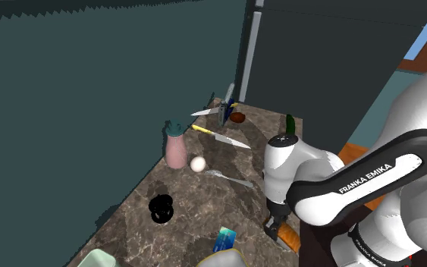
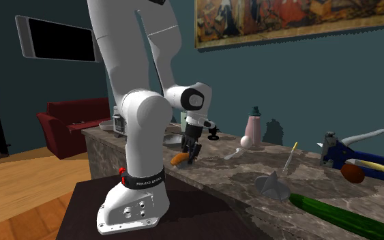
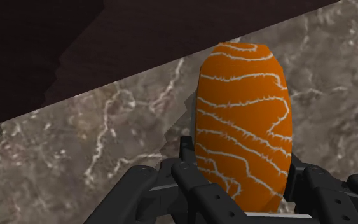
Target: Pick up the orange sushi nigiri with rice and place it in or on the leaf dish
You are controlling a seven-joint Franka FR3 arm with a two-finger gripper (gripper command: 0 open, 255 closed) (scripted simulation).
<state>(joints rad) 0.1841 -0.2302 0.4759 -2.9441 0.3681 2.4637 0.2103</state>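
Orange nigiri [image 3: 244, 121] lies between the two black fingers [image 3: 187, 172] of the pincer [image 3: 244, 170]. Both fingers lie against its long sides, so the pincer reads as clenched on it.

Location: near edge of the marbled counter [image 1: 196, 201], close to the robot's stand [image 2: 204, 218], at the lower right of the shoulder view. Can't tell whether it rests on the stone or hangs just clear of it.

Handling (judged):
- Light.
- Glossy orange topping with thin white stripes, probably slippery.
- Rice underneath is hidden by the topping here, likely soft and crumbly.
- Gentle squeeze only: too hard may split it, too slack and it may slide out.
- Best hold is across the narrow width, near mid-length. How far along its length the fingers now sit is unclear, so it may swivel or tip when carried.
- Slow, level moves advised.
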